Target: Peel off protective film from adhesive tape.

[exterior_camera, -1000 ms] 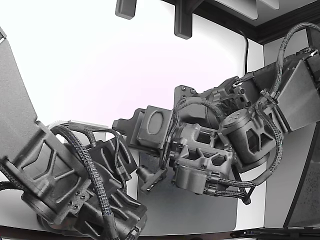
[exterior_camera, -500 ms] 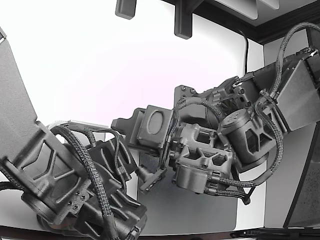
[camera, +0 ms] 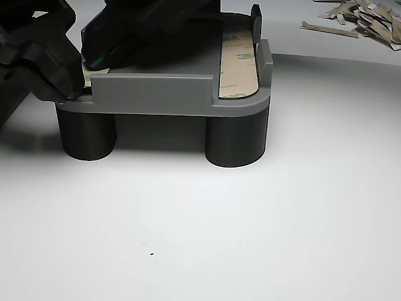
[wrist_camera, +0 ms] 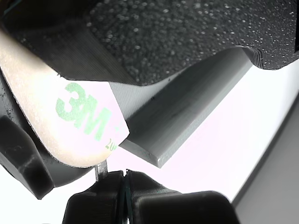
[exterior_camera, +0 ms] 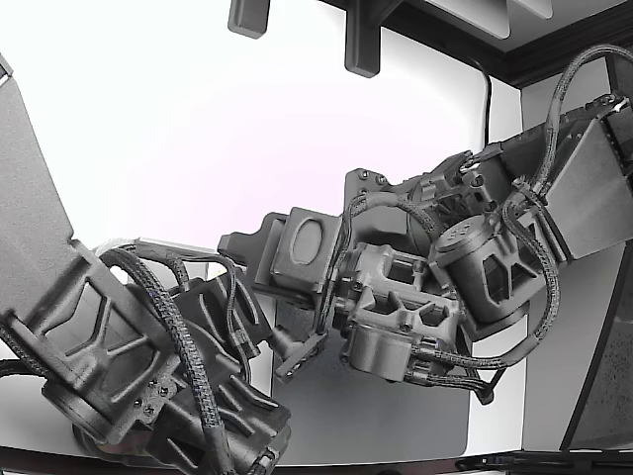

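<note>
Against the frame a second ago, the dark arm assembly in the exterior view has shifted very slightly toward that view's left and up; nothing else has changed. The wrist view looks past the pincer (wrist_camera: 122, 175), whose two dark tips meet at a thin seam with a small sliver of something sticking up just beside that seam; whether it is clamped on that sliver cannot be made out. Directly in front of the tips lies the rounded end of the tape strip (wrist_camera: 77, 123), its pale film printed with green lettering, resting against a grey ledge of the fixture (wrist_camera: 187, 116). In the other view the grey fixture (camera: 156, 94) stands on round legs on the white table (camera: 250, 238), with a second tape strip (camera: 238, 63) in its far slot and a heap of peeled scraps (camera: 363, 19) well apart. There, dark arm bodies hide the near strip almost fully.
</note>
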